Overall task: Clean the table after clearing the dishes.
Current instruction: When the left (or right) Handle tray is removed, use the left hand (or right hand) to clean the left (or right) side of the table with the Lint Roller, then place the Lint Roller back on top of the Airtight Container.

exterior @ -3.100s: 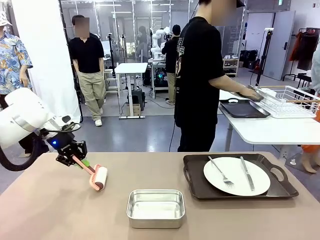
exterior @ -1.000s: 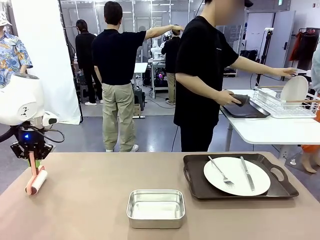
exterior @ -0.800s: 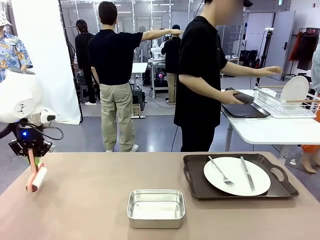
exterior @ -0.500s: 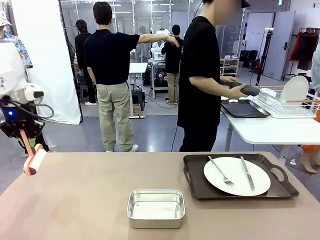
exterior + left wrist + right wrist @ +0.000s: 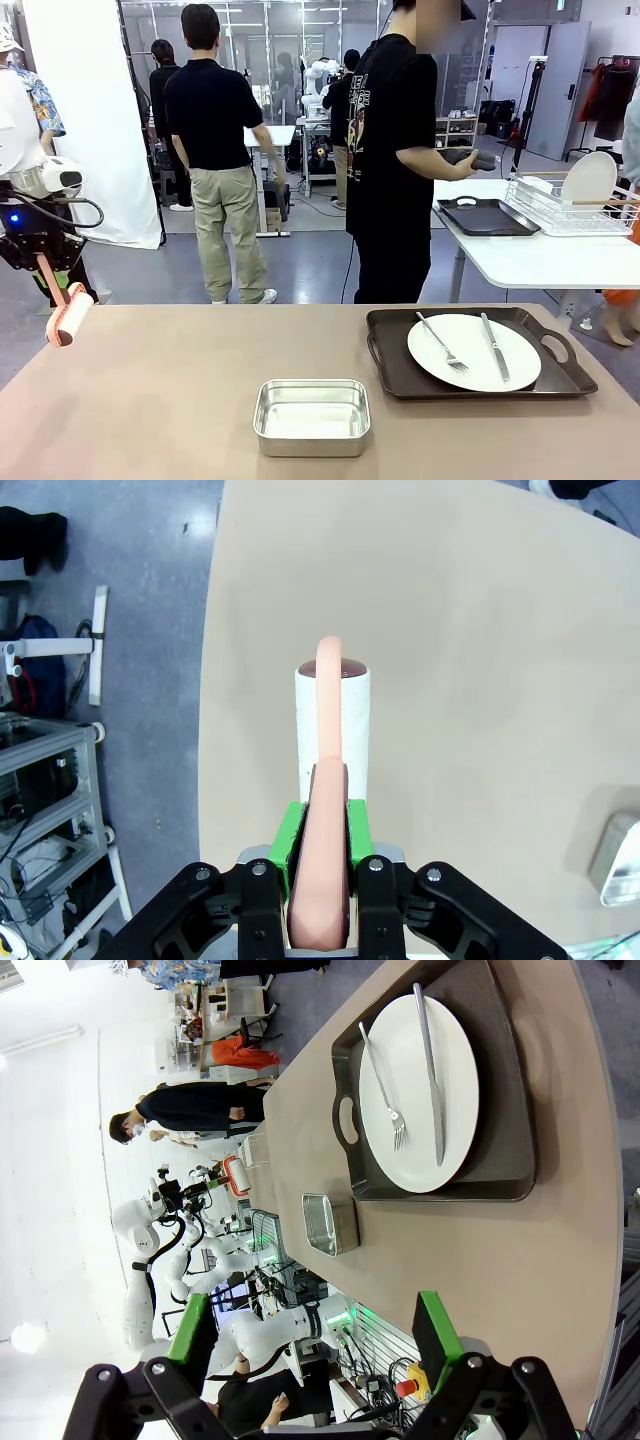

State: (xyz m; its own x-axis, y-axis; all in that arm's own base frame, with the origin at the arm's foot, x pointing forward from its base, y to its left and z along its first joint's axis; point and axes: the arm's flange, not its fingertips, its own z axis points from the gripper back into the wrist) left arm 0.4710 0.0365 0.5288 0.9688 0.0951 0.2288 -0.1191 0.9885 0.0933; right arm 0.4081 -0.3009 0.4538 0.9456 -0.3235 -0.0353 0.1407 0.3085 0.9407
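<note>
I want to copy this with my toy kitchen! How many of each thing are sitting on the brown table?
Tray: 1
Plate: 1
Fork: 1
Knife: 1
Metal pan: 1
Total: 5
Not counted: the roller, gripped in the left jaws rather than lying loose on the table.

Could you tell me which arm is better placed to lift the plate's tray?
Likely right: the right tool is open facing the tray; the left tool grips a lint roller.
</note>
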